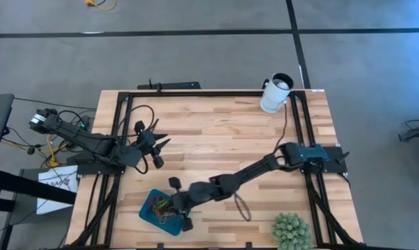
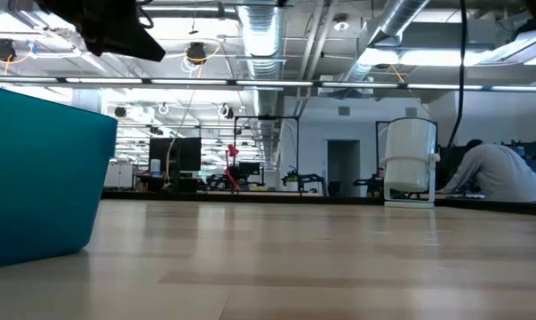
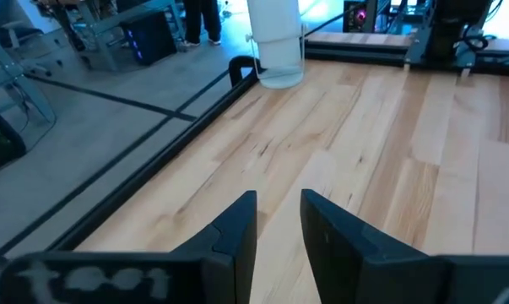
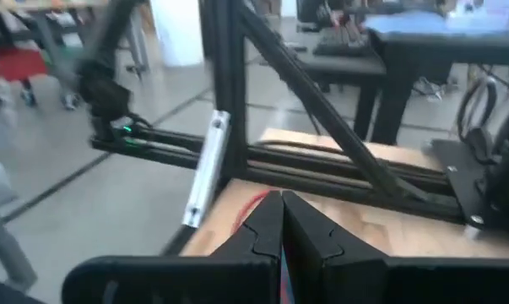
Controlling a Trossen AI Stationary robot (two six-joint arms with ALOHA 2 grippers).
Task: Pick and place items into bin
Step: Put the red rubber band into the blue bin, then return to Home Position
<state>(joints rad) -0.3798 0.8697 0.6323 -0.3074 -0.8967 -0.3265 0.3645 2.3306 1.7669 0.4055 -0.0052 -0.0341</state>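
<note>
The teal bin [image 1: 148, 214] holds a tangle of coloured rubber-band loops [image 1: 158, 204]. Right end effector [image 1: 179, 207] reaches over it, fingers narrow; left end effector [image 1: 158, 143] waits, slightly parted.

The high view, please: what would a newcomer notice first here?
Probably the right arm stretched diagonally across the wooden table, its right gripper over the teal bin holding a tangle of coloured rubber bands near the front edge. Next, the white cup at the far edge and the spiky green plant at the front right corner.
</note>
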